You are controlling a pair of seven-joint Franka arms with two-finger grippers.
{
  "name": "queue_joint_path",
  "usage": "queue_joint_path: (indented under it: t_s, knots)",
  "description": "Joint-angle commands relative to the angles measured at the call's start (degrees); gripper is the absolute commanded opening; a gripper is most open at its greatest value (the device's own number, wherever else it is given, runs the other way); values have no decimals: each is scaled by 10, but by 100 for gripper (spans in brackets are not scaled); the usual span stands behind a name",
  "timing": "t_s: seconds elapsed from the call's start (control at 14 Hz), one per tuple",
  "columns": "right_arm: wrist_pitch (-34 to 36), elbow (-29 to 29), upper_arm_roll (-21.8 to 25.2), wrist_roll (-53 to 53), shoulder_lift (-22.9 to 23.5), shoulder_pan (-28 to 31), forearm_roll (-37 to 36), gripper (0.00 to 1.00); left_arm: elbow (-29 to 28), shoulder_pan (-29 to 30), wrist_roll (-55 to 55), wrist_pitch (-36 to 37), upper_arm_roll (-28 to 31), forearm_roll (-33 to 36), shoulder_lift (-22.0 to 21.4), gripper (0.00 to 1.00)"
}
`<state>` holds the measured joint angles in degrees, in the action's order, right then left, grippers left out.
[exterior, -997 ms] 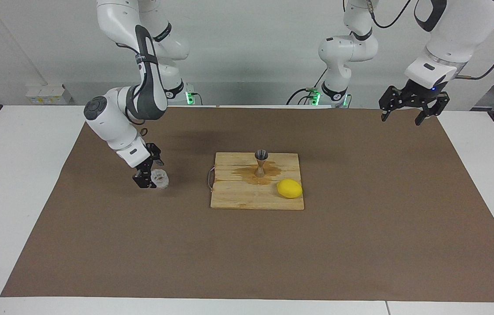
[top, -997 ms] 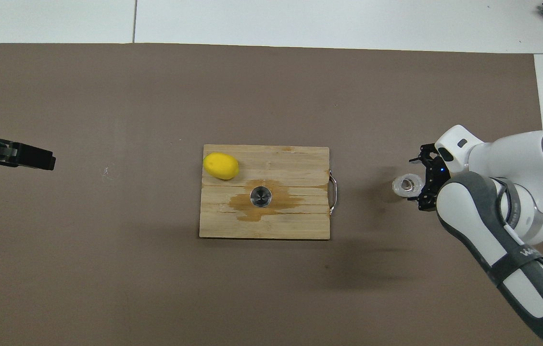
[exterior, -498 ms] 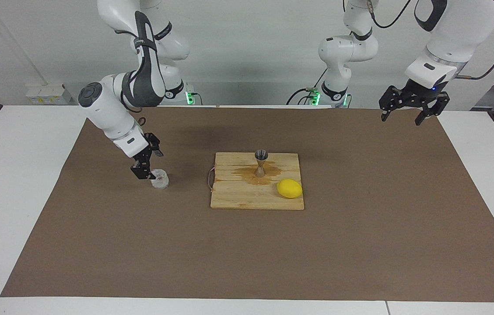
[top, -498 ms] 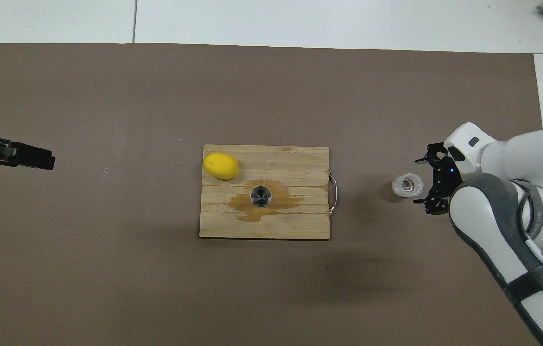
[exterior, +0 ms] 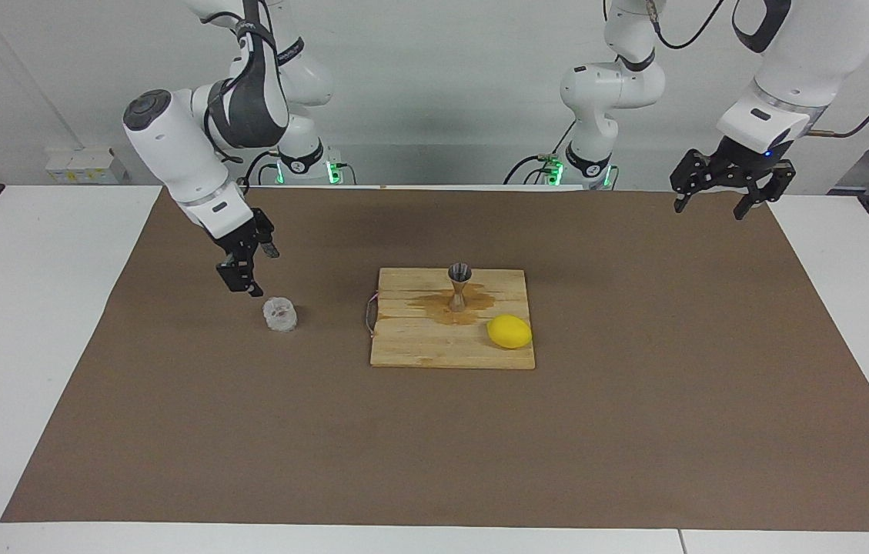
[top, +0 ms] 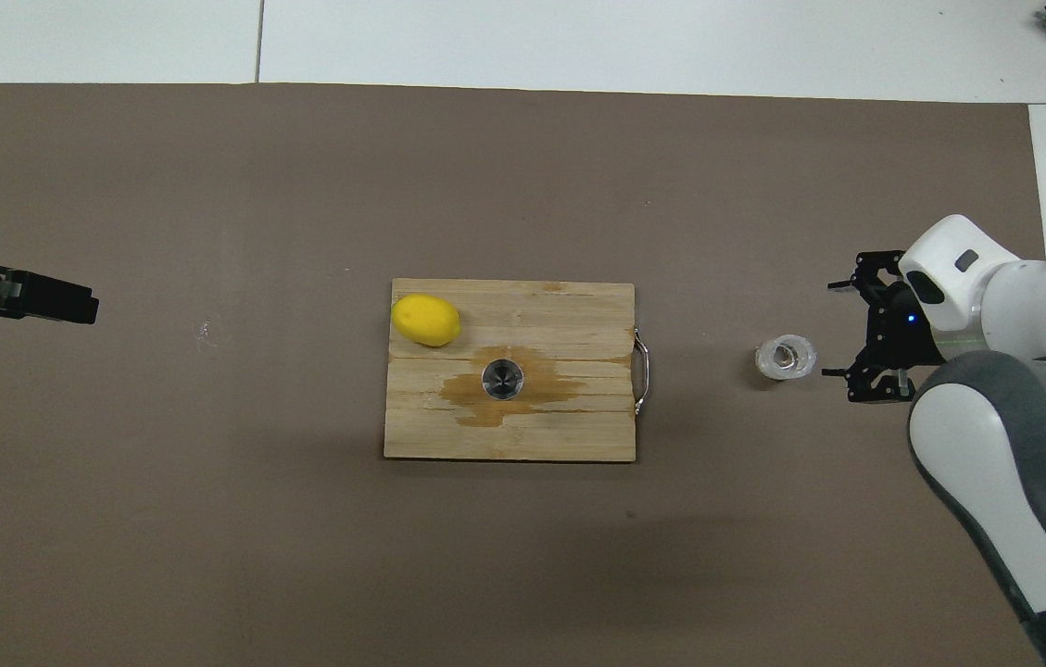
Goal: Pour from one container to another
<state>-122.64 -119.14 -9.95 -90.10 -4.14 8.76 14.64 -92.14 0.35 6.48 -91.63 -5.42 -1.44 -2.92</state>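
The clear faceted glass cup (exterior: 280, 315) stands upright on the brown mat, toward the right arm's end of the table; it also shows in the overhead view (top: 786, 357). My right gripper (exterior: 263, 273) is open and empty, raised above the mat beside the cup, apart from it; it shows in the overhead view (top: 842, 332) too. The silvery jigger (exterior: 459, 287) stands upright on the wooden board (exterior: 419, 346), in a wet brown stain, and shows from above (top: 502, 379). My left gripper (exterior: 707, 211) is open and empty, and waits above the mat's left side.
A yellow lemon (exterior: 509, 332) lies on the board, farther from the robots than the jigger. The board (top: 578, 306) has a metal handle (top: 641, 371) on the side facing the cup. The brown mat (exterior: 434, 446) covers most of the white table.
My right gripper has risen from around the cup and drawn back toward its base. The cup stays standing on the mat. The left arm has barely moved.
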Motion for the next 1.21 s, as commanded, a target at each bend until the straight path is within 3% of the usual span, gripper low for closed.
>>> queue_joint_path:
  t_s: [0.0,0.21,0.64,1.14]
  knots:
    - [10,36,-4,17,7,12,-13,100,5,2,7,-7,4,-8,0,100]
    - [11,47,-2,29,5,14,-41,100,5,1,7,-9,4,-8,2,100]
    - [79,98,-3,199,4,8,-75,100,3,1,7,-9,4,-7,2,100]
    - [179,190,-8,635,9,3,-109,100,3,1,6,-8,4,-7,2,100]
